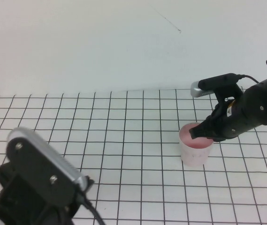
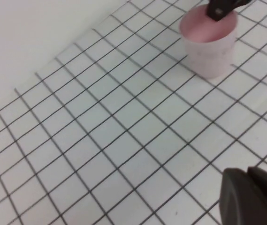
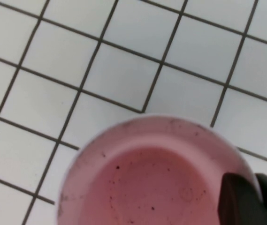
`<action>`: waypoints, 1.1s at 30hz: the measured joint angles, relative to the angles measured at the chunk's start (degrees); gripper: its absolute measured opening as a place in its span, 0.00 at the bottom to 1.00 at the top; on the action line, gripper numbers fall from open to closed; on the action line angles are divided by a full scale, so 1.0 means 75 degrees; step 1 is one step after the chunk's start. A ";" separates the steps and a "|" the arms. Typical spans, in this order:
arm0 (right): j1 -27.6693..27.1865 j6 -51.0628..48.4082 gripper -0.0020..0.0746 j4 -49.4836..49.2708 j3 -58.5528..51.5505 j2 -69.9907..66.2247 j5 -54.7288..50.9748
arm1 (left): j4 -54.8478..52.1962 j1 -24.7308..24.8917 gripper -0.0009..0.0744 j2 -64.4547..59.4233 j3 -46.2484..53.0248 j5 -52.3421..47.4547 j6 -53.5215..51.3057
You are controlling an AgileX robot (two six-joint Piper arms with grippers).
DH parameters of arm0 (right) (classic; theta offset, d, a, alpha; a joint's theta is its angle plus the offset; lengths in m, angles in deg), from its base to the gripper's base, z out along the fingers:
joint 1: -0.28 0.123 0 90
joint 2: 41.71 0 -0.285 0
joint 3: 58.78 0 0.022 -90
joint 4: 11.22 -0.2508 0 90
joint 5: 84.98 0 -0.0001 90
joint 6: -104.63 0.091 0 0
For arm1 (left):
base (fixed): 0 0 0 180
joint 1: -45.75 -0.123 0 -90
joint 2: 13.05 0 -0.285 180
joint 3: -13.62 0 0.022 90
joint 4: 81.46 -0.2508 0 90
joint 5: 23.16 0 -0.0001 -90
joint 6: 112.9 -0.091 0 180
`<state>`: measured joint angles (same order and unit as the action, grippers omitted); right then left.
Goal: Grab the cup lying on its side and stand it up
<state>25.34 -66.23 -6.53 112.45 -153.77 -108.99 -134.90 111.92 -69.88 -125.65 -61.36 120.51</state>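
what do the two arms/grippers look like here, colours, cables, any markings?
Both are matte black. The right gripper, at the cup rim, has chunky black links, a silver-grey, black-topped camera bar above it and a black cable looping off the arm. The left gripper, near the bottom left corner, carries a silver-edged black module with two screws and a black cable. A small yellow-and-white label is visible on the right arm.

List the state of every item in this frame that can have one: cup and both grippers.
cup: upright on the grid table, mouth up, nothing inside.
right gripper: at the cup's rim, one finger inside; grip cannot be judged.
left gripper: near the table's front left, away from the cup.
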 joint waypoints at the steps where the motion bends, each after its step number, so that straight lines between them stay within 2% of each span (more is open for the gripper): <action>1: 0.0000 0.0000 0.03 0.0000 0.0000 0.0000 -0.0018 | -0.0243 0.0000 0.01 0.0064 0.0186 0.0000 0.0366; 7: 0.0000 0.0081 0.03 0.0057 0.0000 -0.0075 0.0023 | -0.2400 0.0000 0.01 0.0390 0.1169 0.0000 0.3033; 11: 0.0000 0.0280 0.04 -0.0074 0.0000 -0.0128 -0.0004 | -0.3042 0.0000 0.01 0.0494 0.1453 0.0000 0.4193; 13: 0.0000 0.0294 0.09 -0.0221 0.0000 -0.0128 0.0014 | -0.3042 0.0000 0.01 0.0494 0.1459 0.0040 0.4236; 19: 0.0000 0.0277 0.42 -0.0320 0.0011 0.0028 0.0042 | -0.3053 0.0000 0.01 0.0494 0.1459 0.0230 0.4236; 21: 0.0000 0.0214 0.48 -0.0224 0.0011 0.0292 0.0025 | -0.3053 0.0000 0.01 0.0494 0.1459 0.0230 0.4236; 28: 0.0000 0.0193 0.48 0.0086 0.0011 0.2152 -0.0283 | -0.3053 0.0000 0.01 0.0494 0.1459 -0.0416 0.4236; 33: 0.0000 -0.0521 0.38 0.0086 0.0011 0.3914 -0.1014 | -0.3090 0.0000 0.01 0.0494 0.1459 -0.0338 0.4236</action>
<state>25.34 -70.14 -5.88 112.54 -124.42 -116.60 -158.07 111.92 -66.17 -114.71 -63.90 152.28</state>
